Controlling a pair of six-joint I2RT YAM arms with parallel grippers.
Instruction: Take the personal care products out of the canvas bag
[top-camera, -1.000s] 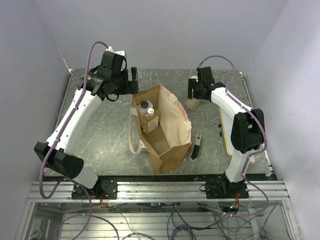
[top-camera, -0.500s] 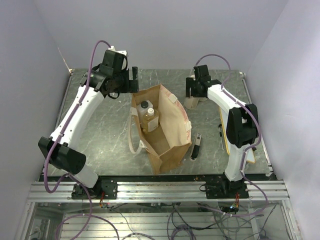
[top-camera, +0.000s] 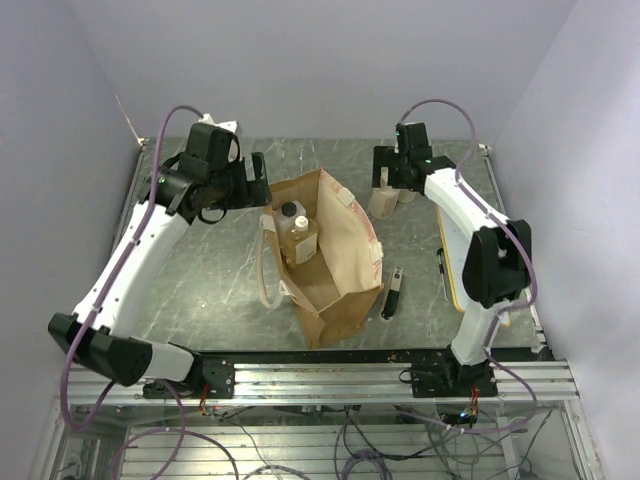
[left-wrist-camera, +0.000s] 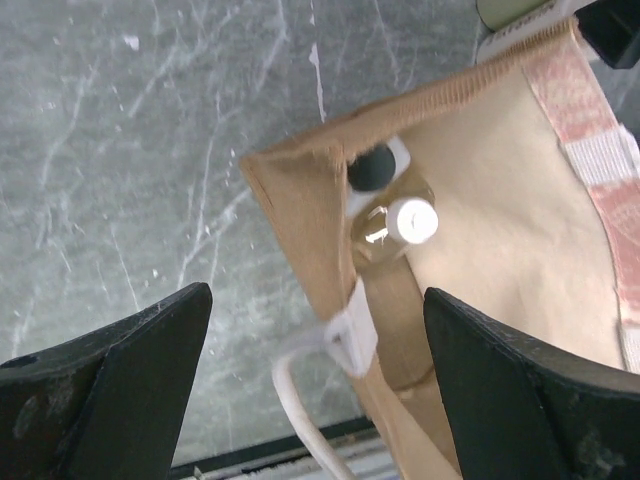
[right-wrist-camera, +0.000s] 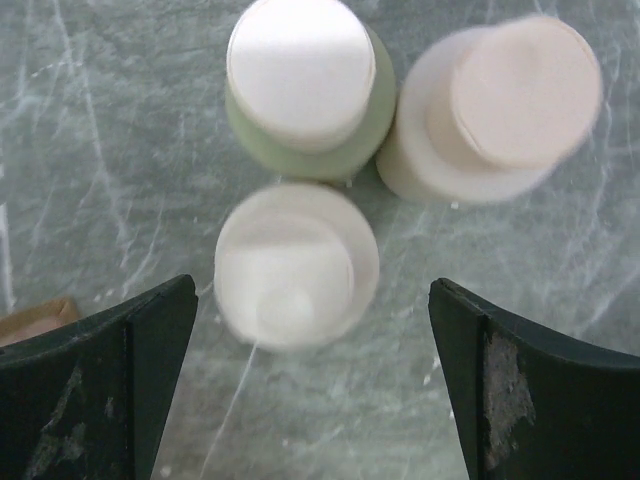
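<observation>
Bottles (right-wrist-camera: 298, 85), three beneath right pincer (right-wrist-camera: 310, 330) (two inside canvas bag (left-wrist-camera: 500, 250))

Two bottles (left-wrist-camera: 392, 198) in the bag (left-wrist-camera: 500, 210); three bottles (right-wrist-camera: 297, 265) clustered, perhaps touching, right of it

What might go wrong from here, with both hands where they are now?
The open right hand hangs over three tightly grouped bottles; swinging away low might topple them. The open left hand sits above the canvas bag, whose wall hugs the two bottles inside; a finger may snag fabric.
</observation>
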